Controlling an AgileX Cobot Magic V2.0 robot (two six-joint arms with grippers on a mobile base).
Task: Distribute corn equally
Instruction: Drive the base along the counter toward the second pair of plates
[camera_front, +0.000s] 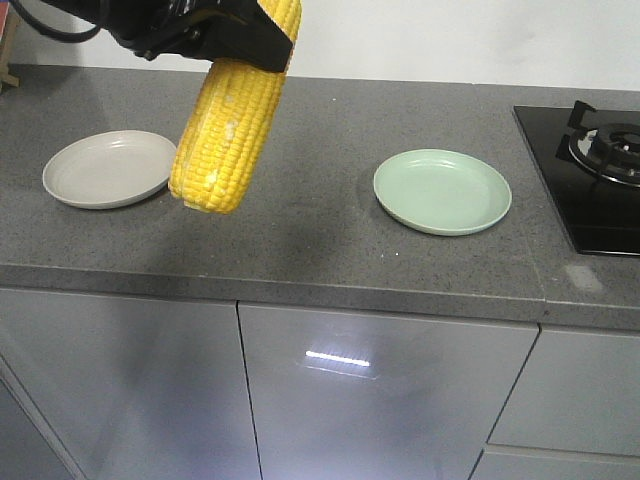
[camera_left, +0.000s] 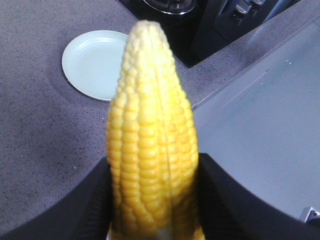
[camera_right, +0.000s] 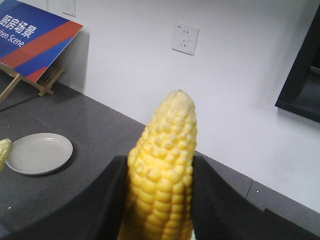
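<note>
- Corn: two cobs in view, both airborne, neither on a plate.
- You hold the left cob (camera_left: 150, 90) pinched between the fingers of the left claw (camera_left: 154, 162), tapered tip pointing away from the wrist. The right claw (camera_right: 159, 160) pinches the right cob (camera_right: 167, 130) likewise.
- Receivers: grey plate (camera_front: 108, 168) at frame left, green plate (camera_front: 442, 190) right of centre, both bare, well apart on the tabletop (camera_front: 320, 140).
- Step judged in hand: delivery, one cob to each plate. Bring each cob low and near level over the plate's middle before you part the fingers. Released steep or high, it will likely roll over the shallow rim.
- Pose: left arm shows at upper left of the front view, its cob hanging steeply beside the grey plate. Right arm is outside that view; its camera faces the wall.
</note>
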